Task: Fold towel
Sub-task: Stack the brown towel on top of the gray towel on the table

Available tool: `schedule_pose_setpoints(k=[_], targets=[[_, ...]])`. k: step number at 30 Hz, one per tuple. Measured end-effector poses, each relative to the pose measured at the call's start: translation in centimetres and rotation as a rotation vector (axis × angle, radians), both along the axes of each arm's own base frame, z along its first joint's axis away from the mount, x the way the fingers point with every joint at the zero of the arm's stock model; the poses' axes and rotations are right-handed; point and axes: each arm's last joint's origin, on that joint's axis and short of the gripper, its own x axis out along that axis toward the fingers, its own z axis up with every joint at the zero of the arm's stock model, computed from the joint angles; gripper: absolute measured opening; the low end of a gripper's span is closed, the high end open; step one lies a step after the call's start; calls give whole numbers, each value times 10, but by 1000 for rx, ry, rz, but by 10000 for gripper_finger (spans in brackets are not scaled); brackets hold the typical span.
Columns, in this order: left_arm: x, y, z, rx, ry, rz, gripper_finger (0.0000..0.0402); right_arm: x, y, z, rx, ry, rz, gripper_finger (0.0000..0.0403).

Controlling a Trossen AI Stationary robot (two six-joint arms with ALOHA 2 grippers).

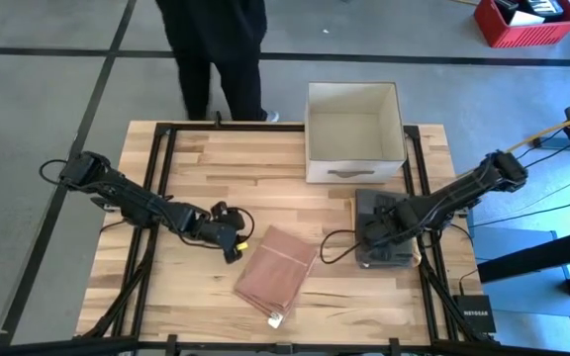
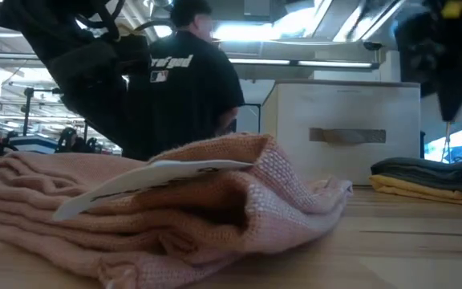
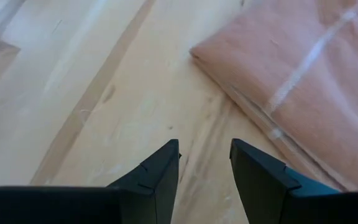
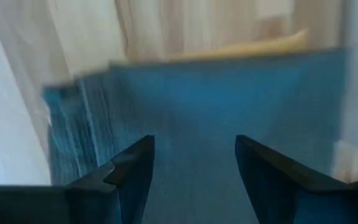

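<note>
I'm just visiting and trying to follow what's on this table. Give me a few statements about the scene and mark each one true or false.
1. The pink towel lies folded on the table. True.
2. The left gripper is clamped on the pink towel. False: its fingers are open over bare wood beside the towel, holding nothing.
3. The white box stands at the table's far edge, near a person. True.
4. The right gripper is over the pink towel. False: it is over the stack of dark folded cloths on the right side.
5. The white box is full of towels. False: from above it looks empty.
</note>
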Motion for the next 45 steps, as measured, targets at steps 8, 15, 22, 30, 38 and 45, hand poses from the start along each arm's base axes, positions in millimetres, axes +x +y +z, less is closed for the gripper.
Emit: schedule_pose_setpoints(k=[8,15,22,30,38,45], targets=[[0,-1,1,9,-2,-18,138,-23,-13,-66,-2,172,17,227],[0,-1,1,7,-2,-17,138,5,-13,-96,109,10,164,227],[0,-3,1,-3,-1,-22,138,55,-19,-107,109,-215,176,217],[-1,-5,0,-7,0,-32,138,99,-35,-113,79,-334,164,182],[-5,-5,17,-66,-10,-51,138,122,-38,-56,50,-266,175,179],[-1,1,26,-103,-59,-117,144,125,-28,-4,210,-250,96,179]])
